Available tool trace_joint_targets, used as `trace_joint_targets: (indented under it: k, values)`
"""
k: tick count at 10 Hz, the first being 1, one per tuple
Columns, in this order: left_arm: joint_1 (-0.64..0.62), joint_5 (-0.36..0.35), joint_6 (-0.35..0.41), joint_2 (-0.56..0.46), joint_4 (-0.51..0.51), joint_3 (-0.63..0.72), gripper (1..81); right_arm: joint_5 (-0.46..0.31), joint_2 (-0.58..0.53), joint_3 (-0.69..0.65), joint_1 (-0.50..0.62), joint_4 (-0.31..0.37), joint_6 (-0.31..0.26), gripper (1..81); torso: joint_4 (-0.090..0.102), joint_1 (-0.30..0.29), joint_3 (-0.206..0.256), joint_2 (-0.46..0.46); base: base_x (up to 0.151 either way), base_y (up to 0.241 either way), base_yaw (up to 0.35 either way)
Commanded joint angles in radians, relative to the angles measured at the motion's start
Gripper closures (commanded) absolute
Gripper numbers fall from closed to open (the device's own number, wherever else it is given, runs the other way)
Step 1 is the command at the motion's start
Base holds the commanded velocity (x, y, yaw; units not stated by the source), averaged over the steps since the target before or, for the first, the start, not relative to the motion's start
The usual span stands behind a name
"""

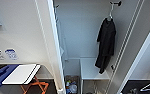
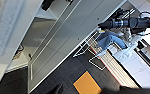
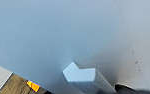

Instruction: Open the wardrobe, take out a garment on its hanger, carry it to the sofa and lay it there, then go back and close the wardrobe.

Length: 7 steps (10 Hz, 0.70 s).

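The wardrobe (image 1: 86, 30) stands open in the head view, its left door (image 1: 54, 50) edge-on and its right door (image 1: 138, 50) swung wide. Inside, the black garment (image 1: 106, 42) hangs limp on a pale hanger (image 1: 111, 11), hooked on a dark fitting near the top right. In the right wrist view a small white handle (image 3: 84, 76) juts from a plain white door panel (image 3: 66, 32), very close to the camera, with a dark part of my right gripper (image 3: 131, 88) beside it. The left wrist view looks along an open white door (image 2: 66, 50).
A white shelf (image 1: 91, 70) sits below the garment, with small items (image 1: 71, 86) on the wardrobe floor. At the left stands a white-topped folding table (image 1: 21, 73) on orange legs. My right arm and gripper (image 2: 126, 23), a wire rack (image 2: 96, 57) and an orange square (image 2: 87, 85) are nearby.
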Motion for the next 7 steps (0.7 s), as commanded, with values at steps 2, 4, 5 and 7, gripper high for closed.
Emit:
trace_joint_targets:
  k: [2, 4, 5, 7]
  values:
    - [0.004, -0.075, -0.001, -0.017, -0.018, -0.079, 1.0, -0.109, -0.021, -0.092, 0.019, 0.04, 0.033, 1.0, 0.0, -0.001, 0.0, 0.0, 0.0, 0.0, 0.0]
    - [0.065, -0.105, -0.001, 0.04, -0.041, -0.202, 1.0, -0.109, 0.019, -0.216, -0.05, 0.068, 0.033, 1.0, 0.0, -0.001, 0.0, 0.0, 0.0, 0.0, 0.0]
    - [0.088, -0.115, -0.001, 0.076, -0.043, -0.257, 1.0, -0.109, 0.043, -0.27, -0.087, 0.076, 0.033, 1.0, 0.0, -0.001, 0.0, -0.001, 0.0, 0.0, 0.0]
    - [0.128, -0.118, -0.001, 0.141, -0.049, -0.354, 1.0, -0.109, 0.104, -0.368, -0.158, 0.1, 0.034, 1.0, 0.0, -0.003, 0.001, -0.001, 0.0, 0.0, 0.0]
